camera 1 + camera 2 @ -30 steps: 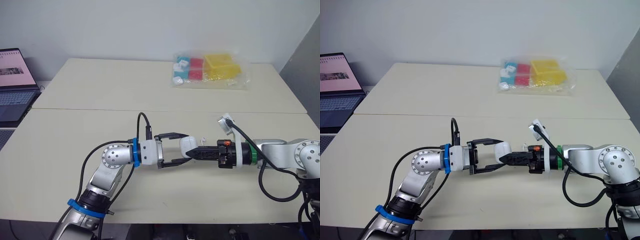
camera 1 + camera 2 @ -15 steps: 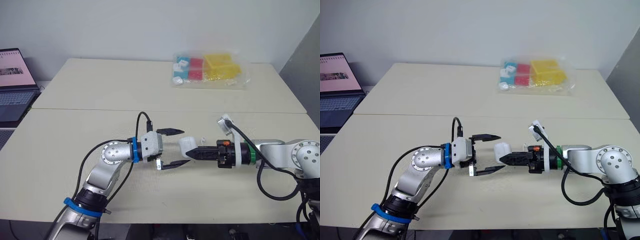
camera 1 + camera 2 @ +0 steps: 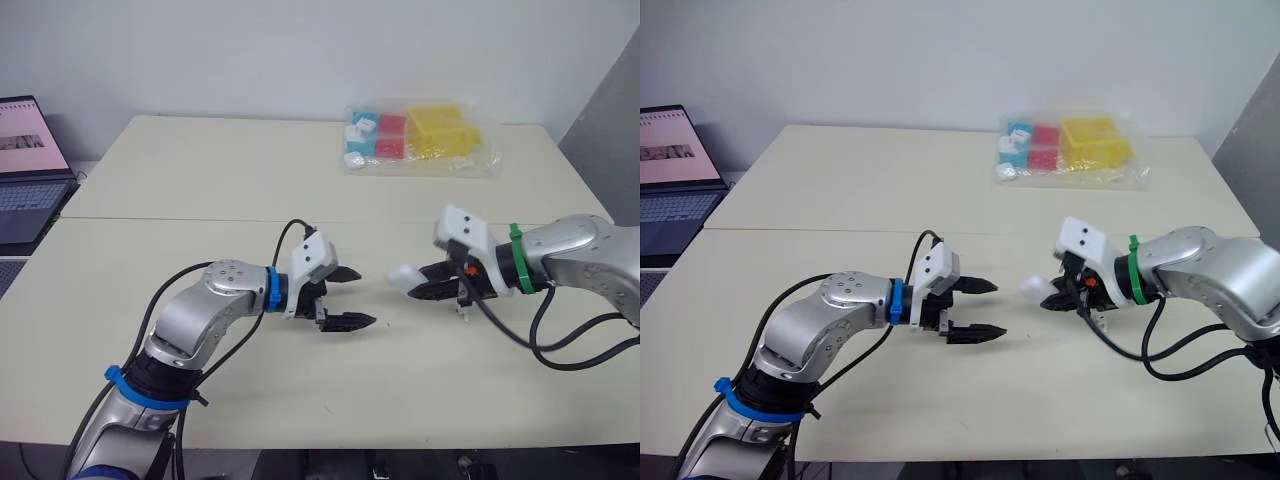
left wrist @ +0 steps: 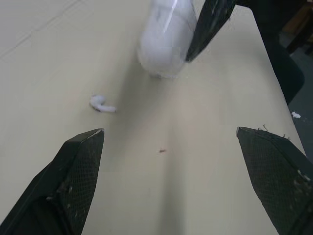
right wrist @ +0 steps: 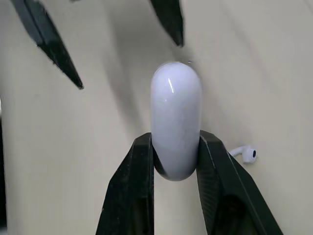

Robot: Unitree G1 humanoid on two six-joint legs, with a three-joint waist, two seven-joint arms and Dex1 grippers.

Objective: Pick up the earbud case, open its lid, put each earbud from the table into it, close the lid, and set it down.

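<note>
My right gripper is shut on the white earbud case and holds it just above the cream table, right of centre. The right wrist view has the case end-on between the two black fingers, its lid shut. One white earbud lies on the table beside the case; the same earbud is also in the left wrist view, below the case. My left gripper stands open a short way to the left of the case, holding nothing.
A clear plastic bag of yellow, red and blue items lies at the back of the table. A laptop stands open off the table's left edge. A seam runs across the tabletop.
My left gripper, which had its fingers around the case, has opened wider and turned. My right gripper has turned the case and moved it to the right.
</note>
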